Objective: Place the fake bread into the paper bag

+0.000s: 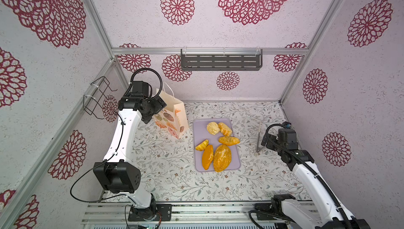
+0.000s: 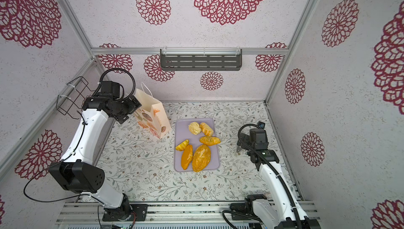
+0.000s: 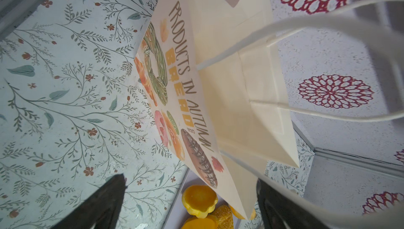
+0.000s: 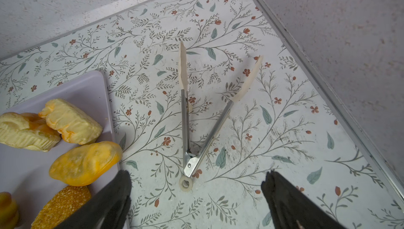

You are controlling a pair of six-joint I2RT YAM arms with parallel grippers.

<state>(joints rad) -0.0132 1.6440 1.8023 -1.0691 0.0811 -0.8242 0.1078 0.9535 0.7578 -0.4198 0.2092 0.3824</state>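
All 6 pieces of the fake bread lay on a lilac tray mid-table. The paper bag stood upright just beside the tray's far left corner. The left gripper hung spread wide and empty, close to the bag's top edge. The right gripper was also spread wide and gripped nothing, poised above the hinge end of metal tongs lying right of the tray.

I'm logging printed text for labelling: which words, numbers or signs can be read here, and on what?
"PRODUCTS IN AUTUMN": printed face of the paper bag, left wrist view.
"BREAD": orange block letters beside it, same face.
Tiny mark after "BREAD": too small to read.
Both top views: bag's print too small to read.
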